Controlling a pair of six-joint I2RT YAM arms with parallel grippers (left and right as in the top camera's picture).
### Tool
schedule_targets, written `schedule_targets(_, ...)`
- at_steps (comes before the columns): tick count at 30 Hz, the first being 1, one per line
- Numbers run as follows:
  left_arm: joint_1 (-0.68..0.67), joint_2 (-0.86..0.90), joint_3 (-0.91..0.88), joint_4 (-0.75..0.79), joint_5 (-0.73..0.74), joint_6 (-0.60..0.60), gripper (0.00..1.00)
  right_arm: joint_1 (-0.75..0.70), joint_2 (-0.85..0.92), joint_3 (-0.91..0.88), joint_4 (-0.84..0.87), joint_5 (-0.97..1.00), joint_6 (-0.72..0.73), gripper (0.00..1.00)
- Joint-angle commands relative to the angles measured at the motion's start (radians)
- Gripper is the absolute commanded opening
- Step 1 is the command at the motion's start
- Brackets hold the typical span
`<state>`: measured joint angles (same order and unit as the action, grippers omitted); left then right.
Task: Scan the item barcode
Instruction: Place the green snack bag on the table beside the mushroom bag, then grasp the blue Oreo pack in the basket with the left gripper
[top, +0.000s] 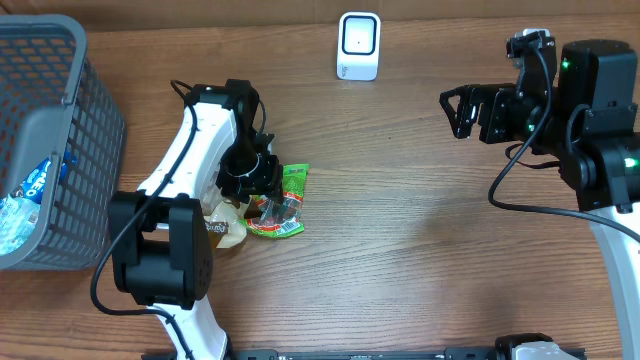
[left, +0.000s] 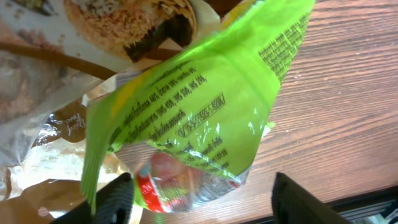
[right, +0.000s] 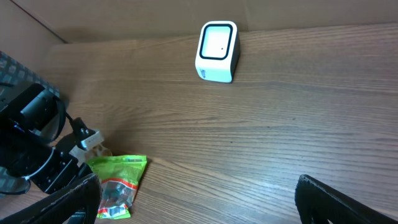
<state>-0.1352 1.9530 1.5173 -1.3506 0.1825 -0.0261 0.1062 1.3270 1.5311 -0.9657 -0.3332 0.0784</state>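
Observation:
A green snack packet with a clear window lies flat on the wooden table, its barcode at the near end. My left gripper is low over it and open. In the left wrist view the packet sits between the spread fingers, close to the left one. The white scanner stands at the table's far edge, also in the right wrist view. My right gripper hovers open at the right, far from the packet, with nothing between its fingers.
A beige and brown snack packet lies partly under the green one, on its left. A grey wire basket with several packaged items stands at the left edge. The left arm shows in the right wrist view.

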Motion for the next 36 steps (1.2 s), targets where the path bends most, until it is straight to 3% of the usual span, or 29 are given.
schedule_targets(1, 0.011, -0.005, 0.086, -0.009, -0.010, 0.000, 0.65, 0.005, 0.000, 0.028, -0.002, 0.002, 0.004, 1.00)
schedule_targets(8, 0.080, -0.005, 0.512, -0.141, -0.055, -0.043, 0.65, 0.005, 0.000, 0.028, -0.009, 0.002, 0.004, 1.00)
schedule_targets(11, 0.155, -0.005, 0.738, -0.182, -0.063, -0.082, 0.77, 0.005, 0.000, 0.028, -0.014, -0.006, 0.004, 1.00)
schedule_targets(15, 0.296, -0.005, 0.913, -0.190, -0.095, -0.128, 0.84, 0.005, 0.000, 0.028, -0.026, -0.006, 0.004, 1.00)
schedule_targets(26, 0.818, 0.023, 0.939, -0.177, -0.144, -0.322, 0.85, 0.005, 0.000, 0.028, -0.042, -0.005, 0.004, 1.00)
schedule_targets(30, 0.887, 0.060, 0.938, -0.159, -0.154, -0.336, 0.84, 0.005, 0.000, 0.028, -0.042, -0.006, 0.004, 1.00)
schedule_targets(36, 0.897, 0.170, 0.938, -0.140, -0.222, -0.450, 0.85, 0.005, 0.000, 0.028, -0.045, -0.006, 0.004, 1.00)
